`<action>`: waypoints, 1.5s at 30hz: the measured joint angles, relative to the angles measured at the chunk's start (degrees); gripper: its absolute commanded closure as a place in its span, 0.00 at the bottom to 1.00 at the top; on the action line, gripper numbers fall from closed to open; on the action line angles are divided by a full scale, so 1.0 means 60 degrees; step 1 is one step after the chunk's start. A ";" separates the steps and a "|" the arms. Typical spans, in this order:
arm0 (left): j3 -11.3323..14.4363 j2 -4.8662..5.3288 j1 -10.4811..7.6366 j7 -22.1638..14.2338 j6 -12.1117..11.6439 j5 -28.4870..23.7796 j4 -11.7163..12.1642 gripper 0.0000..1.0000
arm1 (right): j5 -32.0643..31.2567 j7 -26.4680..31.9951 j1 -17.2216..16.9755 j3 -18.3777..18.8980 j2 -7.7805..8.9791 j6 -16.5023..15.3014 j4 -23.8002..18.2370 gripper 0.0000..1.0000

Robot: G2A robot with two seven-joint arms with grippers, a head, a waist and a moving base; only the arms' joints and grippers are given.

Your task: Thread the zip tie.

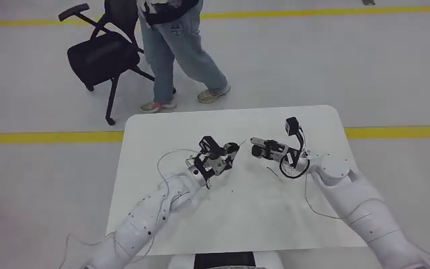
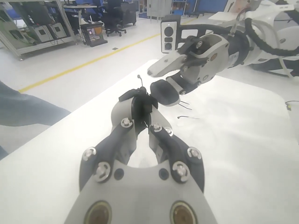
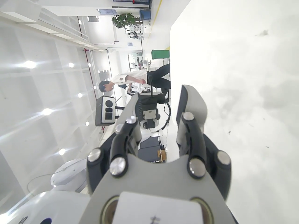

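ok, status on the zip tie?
Left pincer shut on zip tie, tip sticking up. Right pincer open, empty, facing it close by. Spare tie loose on table beyond, apart from both.

Three zip ties [image 2: 141, 90], one table [image 1: 269, 218]

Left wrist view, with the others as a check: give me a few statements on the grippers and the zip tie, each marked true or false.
1. The left gripper is shut on a black zip tie. True.
2. The right gripper also clamps the zip tie. False: it is open and holds nothing, close beside the tie.
3. Thin black strips lie loose on the white table. True.
4. The grippers sit at opposite ends of the table. False: they face each other closely, near its middle.
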 measured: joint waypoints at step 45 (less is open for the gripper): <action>-0.0531 0.1062 0.0514 -0.6972 -0.0495 -1.2161 -0.1804 1.00 | -0.0300 0.5313 -0.0328 0.1707 -0.0087 -0.1941 -0.0181 0.00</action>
